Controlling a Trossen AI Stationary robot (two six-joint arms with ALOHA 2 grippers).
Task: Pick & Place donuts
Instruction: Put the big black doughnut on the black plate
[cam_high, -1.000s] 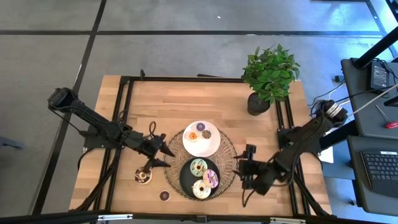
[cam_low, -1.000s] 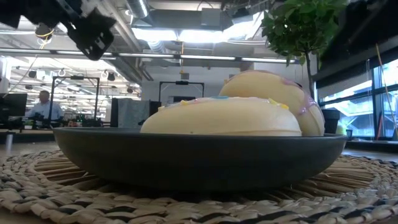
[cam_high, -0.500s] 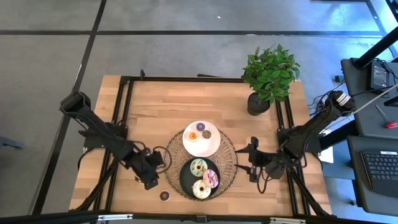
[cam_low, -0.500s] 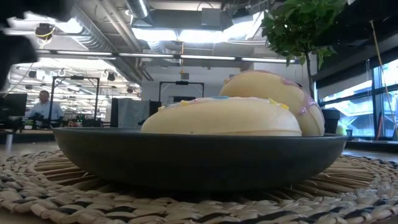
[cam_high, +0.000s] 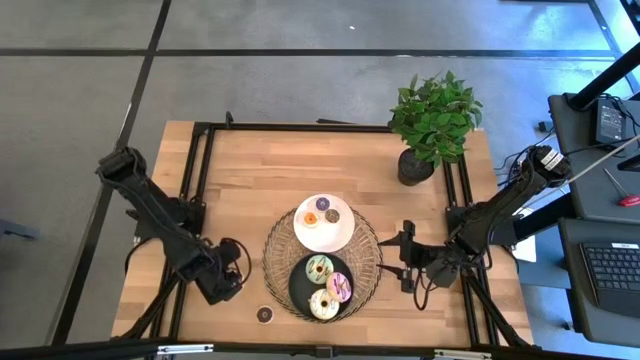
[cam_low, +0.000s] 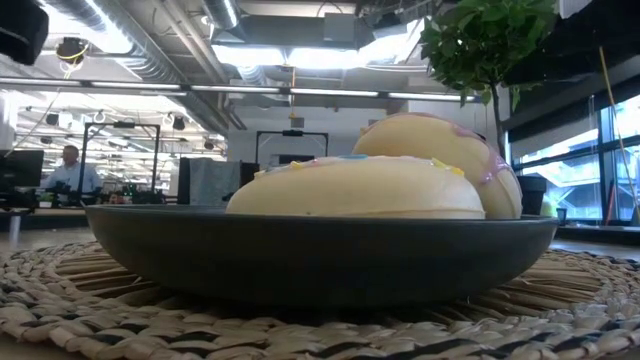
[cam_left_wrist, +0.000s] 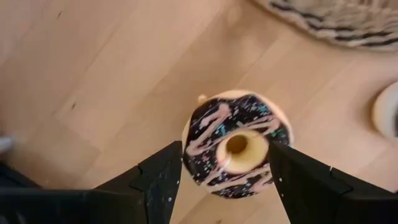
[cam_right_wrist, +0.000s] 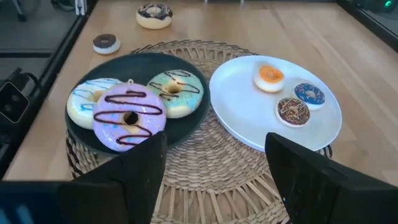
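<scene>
Two jaws apart | chocolate donut between left jaws, near table edge

A round woven mat is laid on the wooden table; a white plate and black plate are set on it. A potted plant is stood at the far right corner.

Between my dark left fingers: chocolate donut, pink drizzle, cream underside. Black plate; white plate; tan woven mat.
</scene>
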